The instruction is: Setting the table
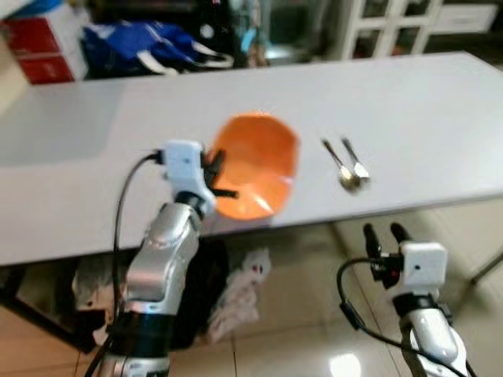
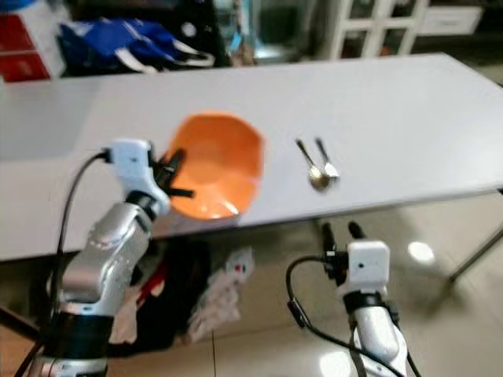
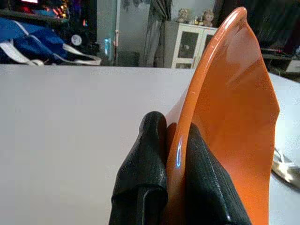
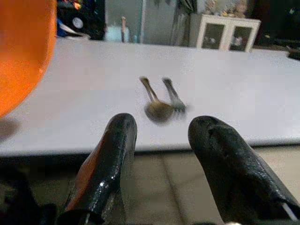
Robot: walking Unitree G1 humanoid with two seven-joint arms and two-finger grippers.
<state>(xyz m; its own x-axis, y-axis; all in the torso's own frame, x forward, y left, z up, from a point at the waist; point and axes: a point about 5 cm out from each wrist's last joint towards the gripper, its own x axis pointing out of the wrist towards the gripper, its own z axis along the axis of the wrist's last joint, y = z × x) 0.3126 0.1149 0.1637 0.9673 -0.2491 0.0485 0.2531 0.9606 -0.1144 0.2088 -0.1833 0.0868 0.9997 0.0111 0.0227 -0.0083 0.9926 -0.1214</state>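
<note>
- Gripping the rim of the orange bowl [image 1: 255, 166] between the closed fingers of the left gripper [image 1: 214, 177], tilted up over the near edge of the white table [image 1: 409, 102]
- Hovering the right gripper [image 1: 385, 233] in front of the near table edge, fingers spread, holding nothing
- Lying side by side on the table just right of the bowl: spoon [image 1: 339, 166] and fork [image 1: 354, 159]
- Looking partly done: cutlery placed, bowl not yet set flat beside it

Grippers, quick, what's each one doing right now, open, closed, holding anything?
Left gripper: shut on the rim of the orange plastic bowl, held tilted over the white table.
Right gripper: open, holding nothing, in front of the near table edge.
</note>
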